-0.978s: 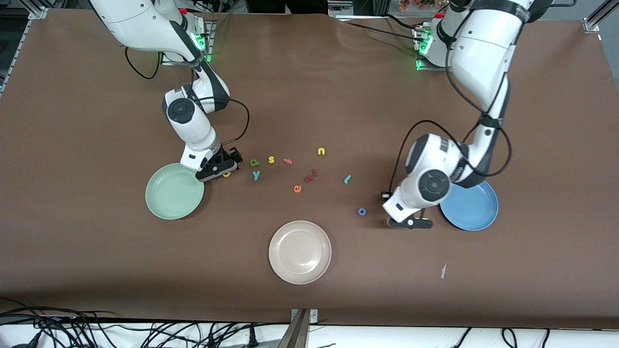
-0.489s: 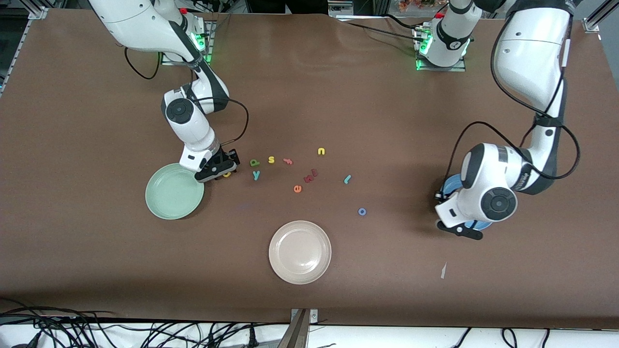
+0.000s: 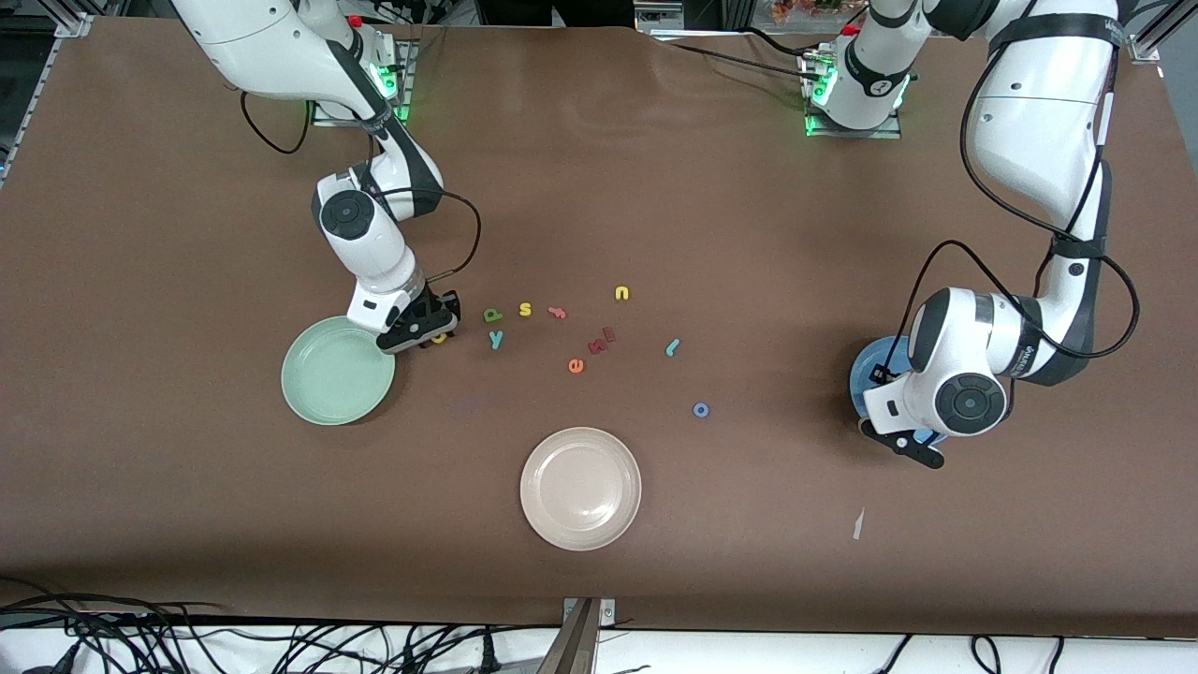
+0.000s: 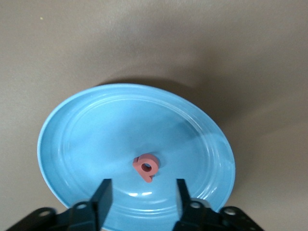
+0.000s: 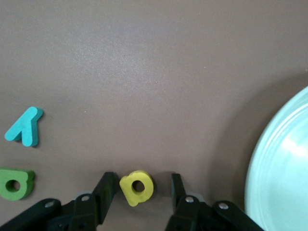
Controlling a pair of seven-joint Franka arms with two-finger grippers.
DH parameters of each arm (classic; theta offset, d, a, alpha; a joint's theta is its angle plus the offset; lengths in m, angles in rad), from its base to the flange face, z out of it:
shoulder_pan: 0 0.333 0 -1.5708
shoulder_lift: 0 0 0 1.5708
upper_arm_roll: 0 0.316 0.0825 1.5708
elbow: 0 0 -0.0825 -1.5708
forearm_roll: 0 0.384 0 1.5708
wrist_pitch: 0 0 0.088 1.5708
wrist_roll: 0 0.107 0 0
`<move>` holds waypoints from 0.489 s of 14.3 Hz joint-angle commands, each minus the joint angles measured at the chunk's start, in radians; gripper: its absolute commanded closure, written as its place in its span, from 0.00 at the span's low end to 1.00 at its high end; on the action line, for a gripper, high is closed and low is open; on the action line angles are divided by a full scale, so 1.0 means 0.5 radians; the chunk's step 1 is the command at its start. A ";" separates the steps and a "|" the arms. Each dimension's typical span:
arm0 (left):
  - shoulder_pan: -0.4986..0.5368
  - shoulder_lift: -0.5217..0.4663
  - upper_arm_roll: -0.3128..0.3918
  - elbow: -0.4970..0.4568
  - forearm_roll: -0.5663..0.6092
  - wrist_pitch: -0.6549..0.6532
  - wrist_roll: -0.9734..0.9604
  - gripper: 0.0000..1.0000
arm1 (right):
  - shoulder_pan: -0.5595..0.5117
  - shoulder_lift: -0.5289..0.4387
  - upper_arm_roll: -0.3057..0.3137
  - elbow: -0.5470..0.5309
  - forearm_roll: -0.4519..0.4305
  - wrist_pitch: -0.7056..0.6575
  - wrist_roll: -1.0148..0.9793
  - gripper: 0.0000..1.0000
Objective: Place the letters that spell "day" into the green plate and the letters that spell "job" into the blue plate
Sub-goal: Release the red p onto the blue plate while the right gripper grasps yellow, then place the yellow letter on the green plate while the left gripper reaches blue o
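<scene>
My left gripper (image 4: pixel 142 185) hangs open over the blue plate (image 4: pixel 96 120), with nothing between its fingers. The salmon-pink b (image 4: pixel 147 167) lies loose in that plate. In the front view the left gripper (image 3: pixel 913 447) covers much of the blue plate (image 3: pixel 866 370). My right gripper (image 5: pixel 143 177) is down at the table beside the green plate (image 3: pixel 337 374), open, one finger on each side of the yellow a (image 5: pixel 136 187), which lies flat. The dark green d (image 3: pixel 492 315) and teal y (image 3: pixel 496 339) lie close by. The teal j (image 3: pixel 671 347) and blue o (image 3: pixel 700 409) lie mid-table.
A beige plate (image 3: pixel 580 487) sits nearer the front camera. A yellow s (image 3: pixel 525 309), pink f (image 3: pixel 557 313), yellow u (image 3: pixel 621 293), orange e (image 3: pixel 576 365) and small red letters (image 3: pixel 599 343) are scattered between the d and the j.
The left arm swung from beside the blue o to over the blue plate, and its jaws opened. The right gripper stayed at the yellow a while its fingers drew closer together.
</scene>
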 commanded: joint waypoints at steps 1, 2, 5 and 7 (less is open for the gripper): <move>-0.023 -0.015 -0.011 0.022 -0.184 -0.015 -0.175 0.00 | -0.018 0.002 0.021 -0.007 -0.019 0.026 -0.013 0.51; -0.050 -0.009 -0.017 0.025 -0.303 0.004 -0.322 0.00 | -0.018 -0.001 0.021 -0.004 -0.019 0.026 -0.013 0.55; -0.173 -0.003 -0.023 0.044 -0.509 0.145 -0.635 0.00 | -0.018 -0.004 0.025 -0.007 -0.019 0.026 0.002 0.63; -0.262 0.012 -0.023 0.071 -0.589 0.252 -0.835 0.00 | -0.015 -0.004 0.028 -0.007 -0.019 0.023 0.008 0.69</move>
